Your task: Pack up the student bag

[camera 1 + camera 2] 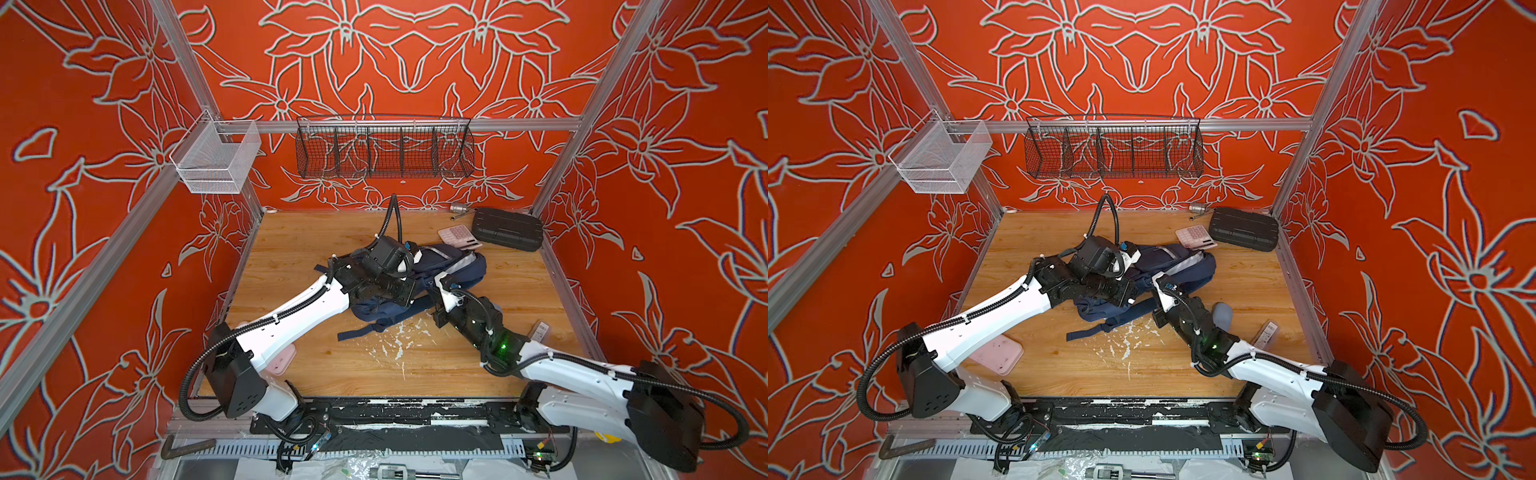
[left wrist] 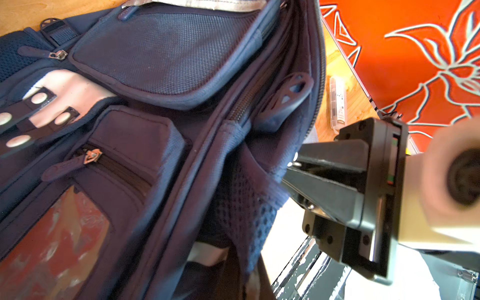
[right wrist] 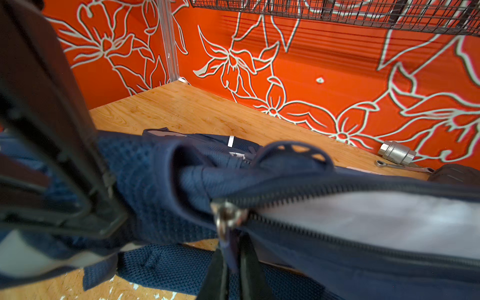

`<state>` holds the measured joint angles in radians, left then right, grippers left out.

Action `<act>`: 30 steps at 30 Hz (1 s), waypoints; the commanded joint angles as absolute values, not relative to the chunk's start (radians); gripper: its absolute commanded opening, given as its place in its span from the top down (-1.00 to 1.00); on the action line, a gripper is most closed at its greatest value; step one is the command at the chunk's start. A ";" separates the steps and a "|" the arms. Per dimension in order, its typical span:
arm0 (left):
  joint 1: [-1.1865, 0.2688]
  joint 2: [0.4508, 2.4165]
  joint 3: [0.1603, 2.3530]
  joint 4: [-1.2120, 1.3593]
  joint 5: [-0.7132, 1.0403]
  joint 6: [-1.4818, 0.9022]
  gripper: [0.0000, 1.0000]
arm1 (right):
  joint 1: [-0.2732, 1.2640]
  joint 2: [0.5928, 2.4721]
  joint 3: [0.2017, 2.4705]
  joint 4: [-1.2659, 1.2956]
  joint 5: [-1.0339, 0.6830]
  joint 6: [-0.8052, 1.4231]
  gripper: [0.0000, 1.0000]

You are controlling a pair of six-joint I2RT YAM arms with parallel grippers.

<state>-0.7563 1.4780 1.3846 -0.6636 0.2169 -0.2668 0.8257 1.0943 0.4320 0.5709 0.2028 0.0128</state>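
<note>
- Up on the back rail: black wire basket with dividers; white mesh basket hangs on the left rail. Wall pattern shows straight through the mesh of both.
- Back right corner of the table: black ribbed case, lid closed. Pink calculator sits just beside it, between case and bag.
- Bag lies flat mid-table, straps trailing toward the robot's side. Main zip is partly open and pale grey lining shows in the gap; contents not visible.
- Right gripper is at the bag's near edge, directly under the zip slider. Jaws are nearly together, pinching the zip pull that hangs from it.
- Left gripper sits at the bag's near side, by the mesh side pocket, fingertips hidden under its own wrist. Jaws are pressed together; can't tell whether any fabric is caught.
- Left arm comes in from the front left, forearm stretched low, wrist bent down over the bag.
- Right arm comes in from the front right, low and extended, wrist aimed at the bag's near side.
</note>
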 commanded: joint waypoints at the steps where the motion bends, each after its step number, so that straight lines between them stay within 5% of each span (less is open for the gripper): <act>1: -0.777 1.447 1.395 -0.616 0.237 -0.252 1.00 | 0.823 1.100 0.481 0.629 0.204 0.023 0.73; 6: -0.781 1.445 1.389 -0.629 0.221 -0.241 1.00 | 0.824 1.092 0.486 0.636 0.178 0.009 0.80; 12: -0.781 1.447 1.393 -0.644 0.199 -0.220 1.00 | 0.824 1.063 0.490 0.577 0.147 -0.007 0.64; 30: -0.774 1.422 1.364 -0.678 0.139 -0.118 1.00 | 0.825 1.017 0.513 0.430 0.241 -0.022 1.00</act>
<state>-0.7727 1.4757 1.3754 -0.6788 0.1734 -0.1810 0.8261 1.0374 0.4580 0.4740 0.1802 -0.0257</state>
